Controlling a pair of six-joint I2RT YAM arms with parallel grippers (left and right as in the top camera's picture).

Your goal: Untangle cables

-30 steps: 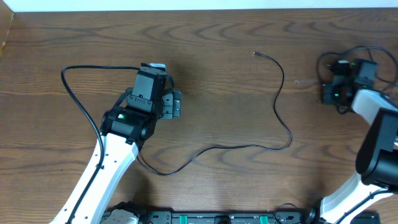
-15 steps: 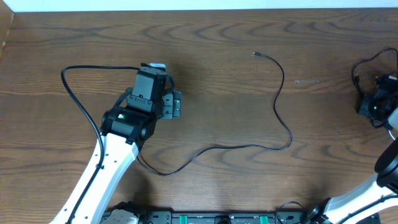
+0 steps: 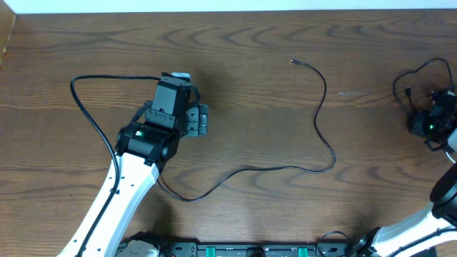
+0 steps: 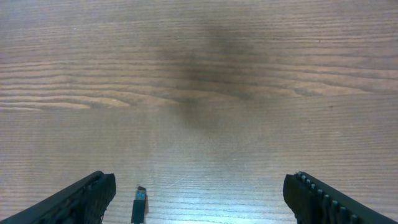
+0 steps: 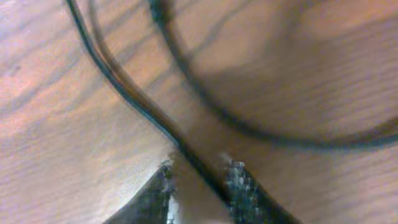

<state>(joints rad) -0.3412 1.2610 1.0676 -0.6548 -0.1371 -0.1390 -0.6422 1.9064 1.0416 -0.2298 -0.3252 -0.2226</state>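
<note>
Since a second ago, the right fingers (image 5: 241, 186) have been carried out to the right edge of the counter (image 3: 243, 43), and the looped cables (image 3: 401, 75) have been dragged there with them. These fingers are now seen slightly parted, with a black cable (image 5: 121, 90) running loosely through the gap. The left fingers (image 4: 84, 198) remain spread wide above a small plug (image 4: 140, 205), with nothing held. The long black cable (image 3: 319, 121) at centre has not been shifted.
</note>
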